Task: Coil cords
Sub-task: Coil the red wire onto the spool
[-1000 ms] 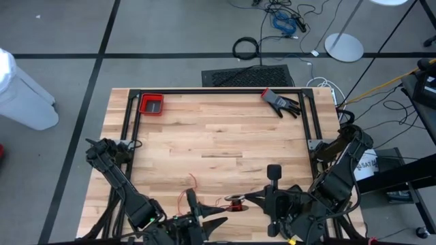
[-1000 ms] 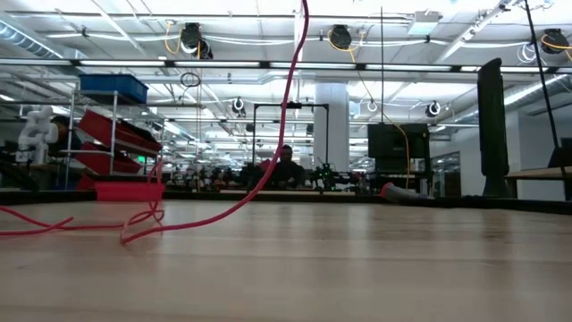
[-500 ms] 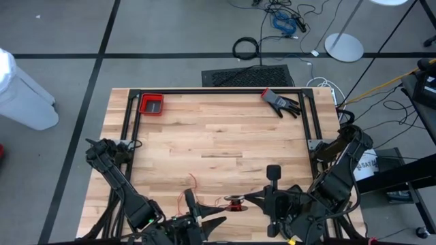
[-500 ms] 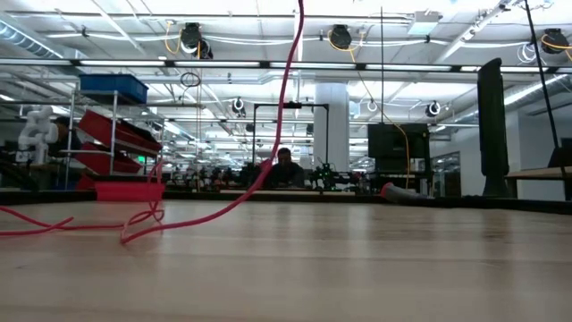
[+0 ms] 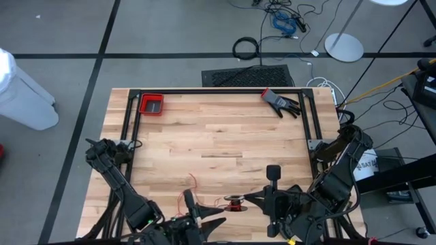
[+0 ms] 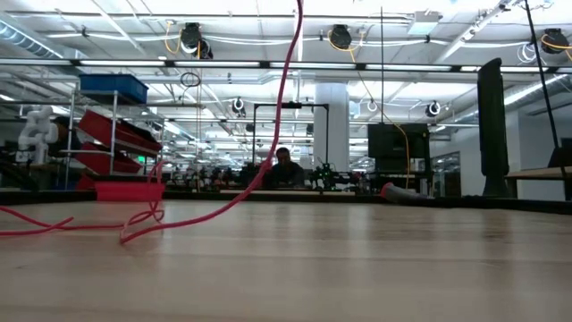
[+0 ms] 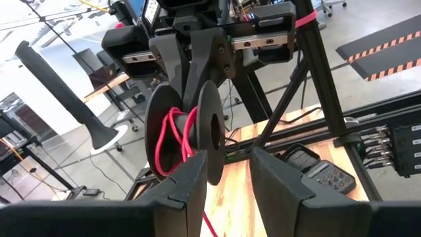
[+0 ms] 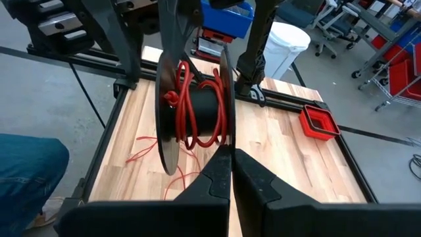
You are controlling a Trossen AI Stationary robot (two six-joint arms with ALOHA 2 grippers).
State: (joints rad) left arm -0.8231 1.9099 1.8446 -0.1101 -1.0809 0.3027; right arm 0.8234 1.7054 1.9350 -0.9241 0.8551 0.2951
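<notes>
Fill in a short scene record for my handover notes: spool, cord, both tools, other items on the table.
spool: black spool, held up off the table between the two tools
red cord: red cord, a few turns wound on the spool, the rest hanging down to loose loops on the table
right tool: right tool, shut on the rim of one spool flange
left tool: left tool, fingers apart, straddling a flange rim; grip uncertain
other items: red bin at the far left corner, glove at the far right corner
</notes>
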